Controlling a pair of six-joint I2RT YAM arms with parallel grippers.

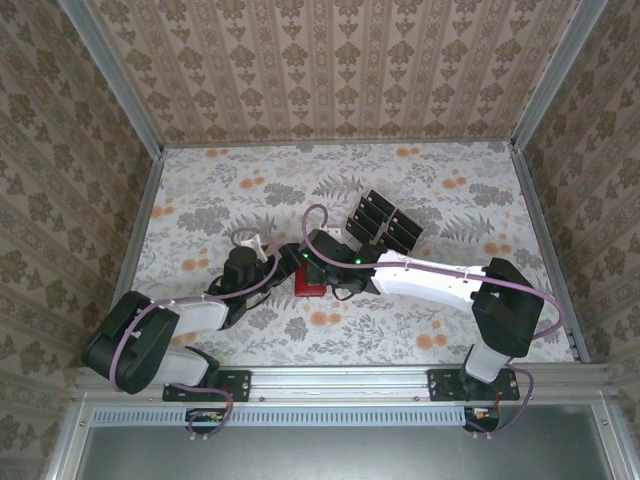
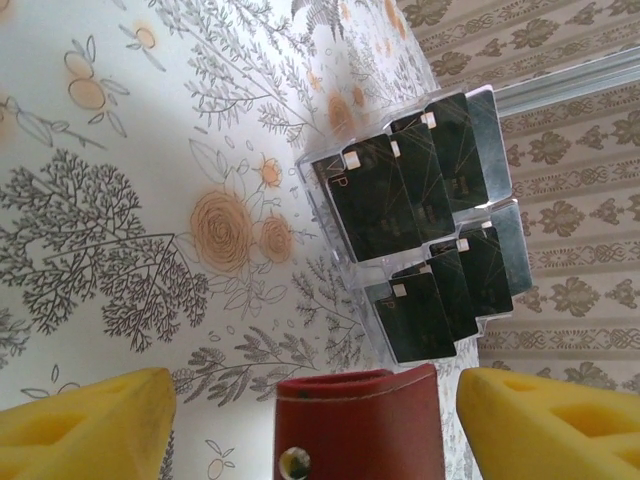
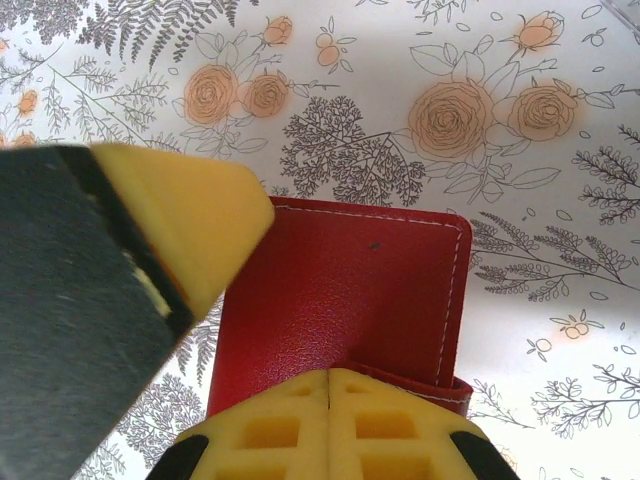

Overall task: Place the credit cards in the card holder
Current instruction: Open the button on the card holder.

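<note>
The closed red wallet (image 2: 360, 430) is held up above the flowered worktop (image 2: 120, 150), near the middle and just in front of a clear rack (image 2: 497, 130) that holds the black cards (image 2: 385, 205) upright in two tiered rows. The left gripper (image 2: 318, 388) faces the wallet with its jaws wide; the wallet's snap end sits between the yellow fingers (image 2: 85, 430), with a gap on each side. In the overhead view the right gripper (image 1: 330, 276) hangs over the wallet from the other side. In the right wrist view, yellow pads (image 3: 330, 435) overlap the wallet's tab edge and one corner, and the right jaws are closed on the wallet.
</note>
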